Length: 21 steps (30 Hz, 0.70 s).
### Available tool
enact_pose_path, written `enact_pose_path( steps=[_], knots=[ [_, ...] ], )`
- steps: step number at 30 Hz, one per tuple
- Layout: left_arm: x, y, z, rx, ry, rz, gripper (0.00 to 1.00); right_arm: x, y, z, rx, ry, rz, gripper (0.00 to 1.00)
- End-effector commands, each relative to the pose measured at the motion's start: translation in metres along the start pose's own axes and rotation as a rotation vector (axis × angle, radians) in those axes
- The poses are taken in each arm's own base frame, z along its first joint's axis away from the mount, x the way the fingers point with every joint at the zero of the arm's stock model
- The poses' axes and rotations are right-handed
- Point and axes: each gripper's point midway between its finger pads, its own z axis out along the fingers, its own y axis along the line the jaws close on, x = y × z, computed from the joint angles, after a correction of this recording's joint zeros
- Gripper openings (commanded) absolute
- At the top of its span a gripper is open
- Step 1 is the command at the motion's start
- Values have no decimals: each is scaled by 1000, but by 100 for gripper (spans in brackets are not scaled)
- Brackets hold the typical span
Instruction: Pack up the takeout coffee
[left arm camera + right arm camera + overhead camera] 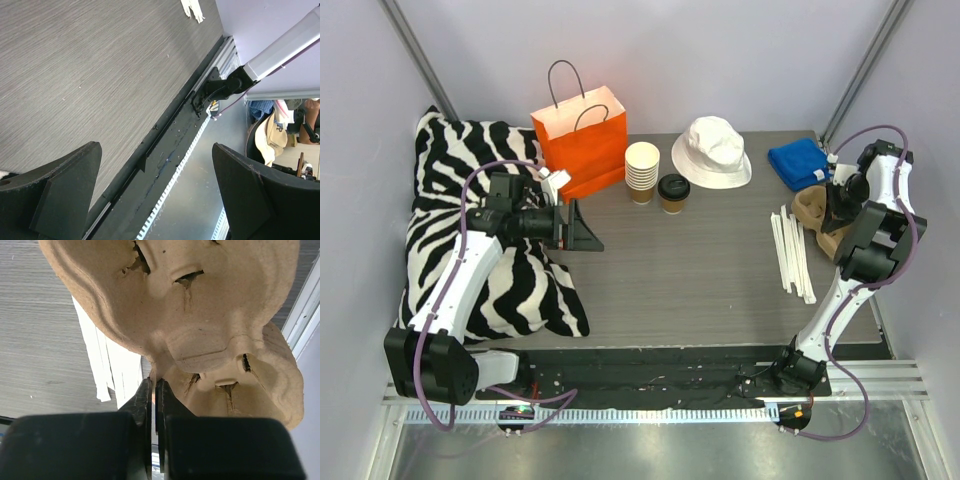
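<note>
The takeout coffee (pixel 673 193), a small brown paper cup with a black lid, stands upright at the back middle of the table, next to a stack of lidless cups (pixel 642 170). My right gripper (pixel 155 382) is at the far right, shut, with its tips pinching the rim of the brown pulp cup carrier (pixel 200 315), which in the top view (pixel 815 212) is partly hidden under the arm. My left gripper (pixel 582 228) is open and holds nothing, nearer the front than the coffee and well left of it, by the zebra pillow. In its wrist view the left gripper (pixel 155 147) frames the table edge.
An orange paper bag (pixel 582 140) stands open at the back left. A zebra pillow (pixel 450 230) covers the left side. A white bucket hat (pixel 711 152) and a blue cloth (pixel 798 162) lie at the back right. White paper-wrapped sticks (pixel 793 252) lie beside the carrier.
</note>
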Motion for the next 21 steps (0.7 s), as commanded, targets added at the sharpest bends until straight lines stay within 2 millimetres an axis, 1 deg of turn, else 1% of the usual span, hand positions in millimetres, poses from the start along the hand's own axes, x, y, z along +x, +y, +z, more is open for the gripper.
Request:
enact_pose_path(
  steps=[1, 10, 16, 21],
  knots=[
    [-5, -7, -3, 34, -22, 15, 98, -14, -4, -22, 54, -67, -23, 1],
    [-5, -8, -3, 43, -22, 11, 98, -22, 0, -55, 89, -138, -48, 1],
    [-5, -7, -2, 48, -22, 12, 98, -26, -2, -67, 116, -166, -56, 1],
    [-5, -7, -2, 52, -21, 9, 97, -25, -2, -69, 125, -163, -66, 1]
  ],
)
